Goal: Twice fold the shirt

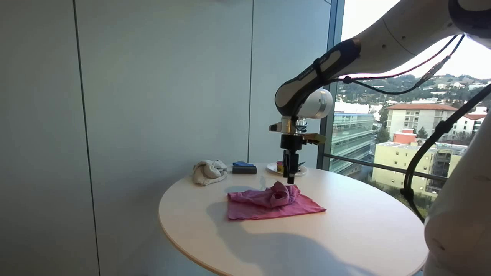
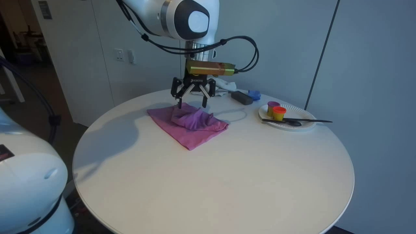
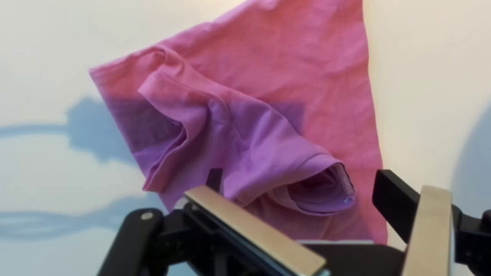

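The pink-magenta shirt lies on the round white table in both exterior views (image 1: 264, 212) (image 2: 191, 139). One part lies flat, and the rest is folded over it in a loose, rumpled bunch. In the wrist view, the shirt (image 3: 322, 76) has a rolled opening with small light lettering inside facing the jaws. My gripper (image 2: 192, 104) is open, points down and holds nothing. In an exterior view it hangs just above the bunched part (image 1: 290, 180). In the wrist view the spread fingers (image 3: 301, 184) lie on either side of the rolled opening. The chest print is not visible.
A white plate (image 2: 300, 112) holds yellow tubs (image 2: 279, 113) with coloured lids and dark utensils (image 2: 299, 120). A dark block (image 2: 241, 97), a blue item (image 2: 254, 95) and a bunched beige-white cloth (image 1: 209, 172) lie near the table's far edge by the wall.
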Controlling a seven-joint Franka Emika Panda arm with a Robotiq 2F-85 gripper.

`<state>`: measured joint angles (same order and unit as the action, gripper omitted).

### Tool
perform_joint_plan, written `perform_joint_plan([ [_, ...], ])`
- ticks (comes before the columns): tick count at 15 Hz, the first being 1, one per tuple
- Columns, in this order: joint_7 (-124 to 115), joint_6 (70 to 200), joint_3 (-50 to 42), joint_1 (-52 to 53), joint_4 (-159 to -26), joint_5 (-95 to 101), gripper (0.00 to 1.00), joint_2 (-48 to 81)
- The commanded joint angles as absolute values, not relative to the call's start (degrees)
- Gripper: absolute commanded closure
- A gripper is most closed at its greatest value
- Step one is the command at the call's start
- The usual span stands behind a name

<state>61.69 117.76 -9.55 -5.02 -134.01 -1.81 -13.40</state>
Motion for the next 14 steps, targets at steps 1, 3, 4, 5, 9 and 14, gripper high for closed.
perform_joint_plan([
  [1,48.29,117.73,-8.03,-5.70,-132.97,1.86,0.00,-13.12],
  [3,40.93,118.59,-7.63,-5.38,-131.89,2.69,0.00,-10.92],
  [4,37.66,119.63,-7.65,-5.39,-131.38,2.90,0.00,-9.49],
  [5,34.46,120.44,-7.67,-5.49,-131.10,3.17,0.00,-8.48],
  [9,24.43,125.43,-9.53,-7.44,-132.95,5.31,0.00,-5.72],
  [14,13.07,126.06,-12.56,-11.82,-137.61,9.12,0.00,-7.12],
])
